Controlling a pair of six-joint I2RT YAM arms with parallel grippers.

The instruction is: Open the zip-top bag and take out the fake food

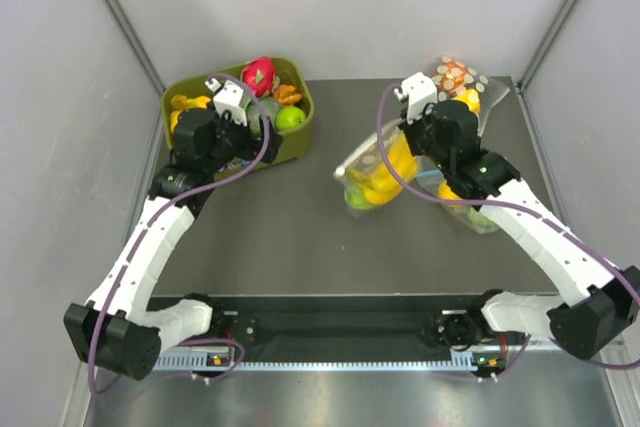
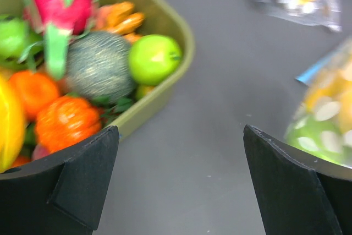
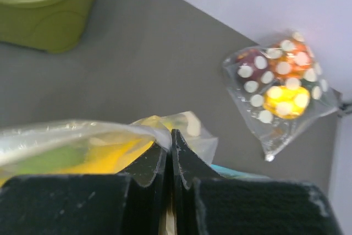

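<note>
The zip-top bag point(image 1: 372, 179), clear with white dots, is lifted at mid-table. Through it show the yellow banana bunch point(image 1: 390, 172) and the green apple point(image 1: 358, 197). My right gripper point(image 1: 408, 152) is shut on the bag's upper edge; in the right wrist view the jaws point(image 3: 169, 136) pinch the plastic, with the bag point(image 3: 71, 147) hanging to their left. My left gripper point(image 1: 232, 125) is open and empty over the table by the bin's front corner. In the left wrist view the gripper point(image 2: 181, 180) has bare table between its jaws and the bag point(image 2: 330, 119) at the right edge.
An olive bin point(image 1: 300, 132) at back left holds a pink dragon fruit point(image 1: 258, 75) and other toy produce. A second dotted bag point(image 1: 462, 79) with orange and yellow pieces lies at back right. Another clear bag point(image 1: 480, 215) lies partly under the right arm.
</note>
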